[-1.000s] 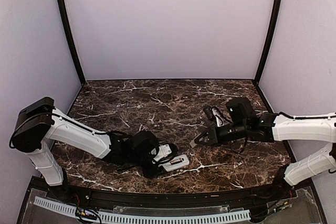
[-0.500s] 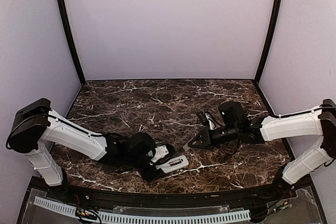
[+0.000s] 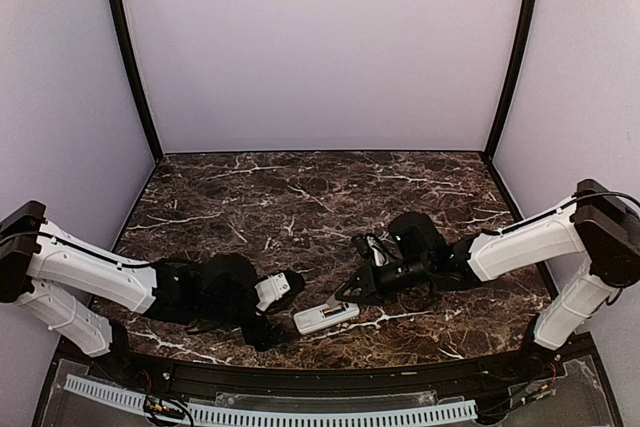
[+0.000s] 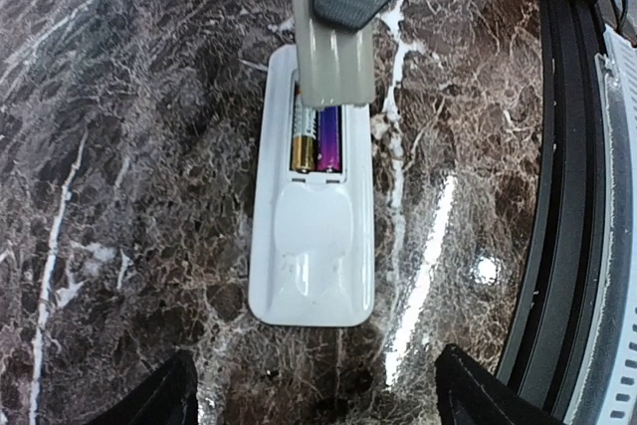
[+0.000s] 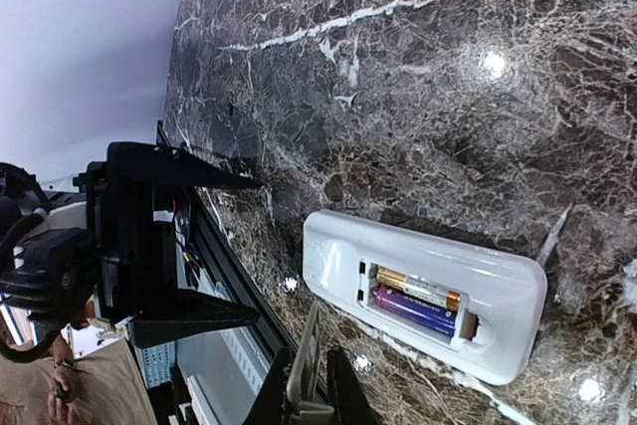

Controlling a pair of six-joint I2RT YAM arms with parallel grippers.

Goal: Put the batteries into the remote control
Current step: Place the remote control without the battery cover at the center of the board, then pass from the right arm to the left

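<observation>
1. Arms: the left arm (image 3: 95,272) has drawn back leftward since a second ago, when its end lay over the remote (image 3: 325,317). The right arm (image 3: 520,239) has stretched further left across the bench (image 3: 300,197).
2. Left gripper (image 3: 280,307): a second ago it was on the remote. Now it sits just short of the remote's left end, not touching, with its fingers spread wide and holding nothing.
3. Right gripper (image 3: 347,291): earlier it hung higher and a little to the right of the remote. Now it is at the remote's right end, pinching a thin grey cover (image 4: 331,57).
4. Remote: white, lying back-up near the bench's front edge between the two grippers, a little further front-left than a second ago. Its bay is open.
5. Cover: in the left wrist view its edge lies over the far end of the bay. Whether it touches the remote cannot be told.
6. Batteries (image 4: 318,136): two lie side by side in the bay, one gold and black, one purple.
7. Walls (image 3: 320,47): pale lilac and plain, on three sides.
8. Bench: dark brown marble with white veins, glossy, with bright spots of reflected light.
9. Posts (image 3: 125,47): black, slanting up from the two rear corners.
10. Strip (image 3: 270,413): white and slotted, running along the front below a black rail.
</observation>
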